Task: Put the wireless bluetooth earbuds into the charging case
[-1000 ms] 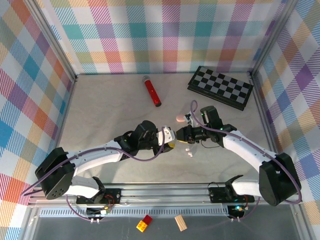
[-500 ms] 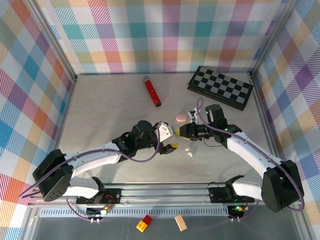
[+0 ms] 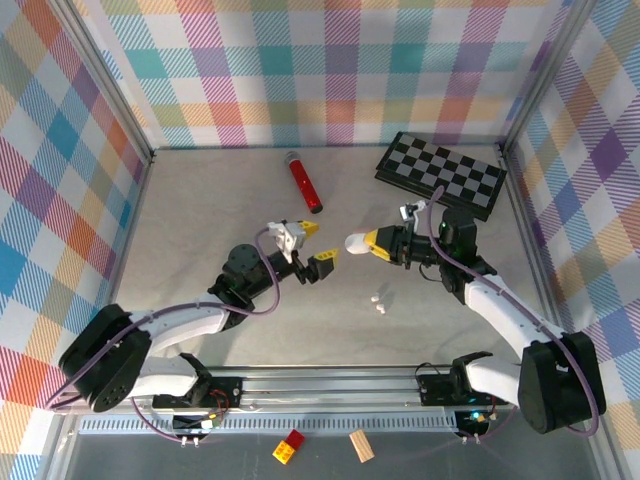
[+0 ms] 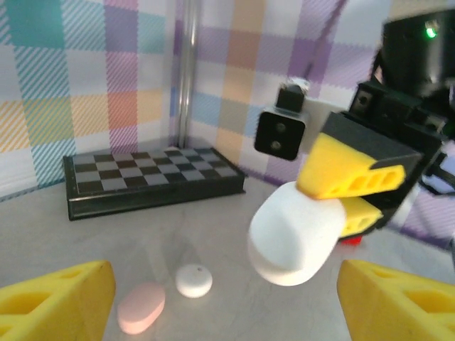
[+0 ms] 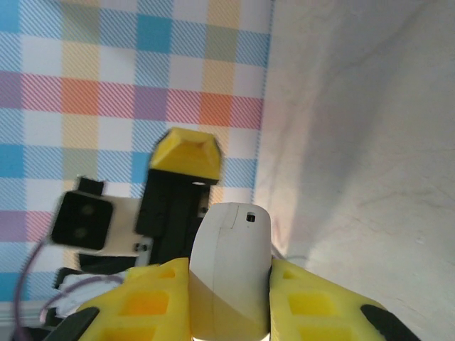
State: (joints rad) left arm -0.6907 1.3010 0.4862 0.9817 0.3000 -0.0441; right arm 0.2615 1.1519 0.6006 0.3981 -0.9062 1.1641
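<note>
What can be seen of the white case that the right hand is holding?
The white case is smooth, rounded and pill-shaped, apparently plastic, and looks closed. A thin seam crosses it and a small dark dot sits near its far end. The right hand clamps it between two yellow fingers, off the table, its free end toward the open left hand.

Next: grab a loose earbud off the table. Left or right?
Probably left: the left pincer is open and empty; the right pincer is shut on the white case. Earbuds lie on the table between them.
</note>
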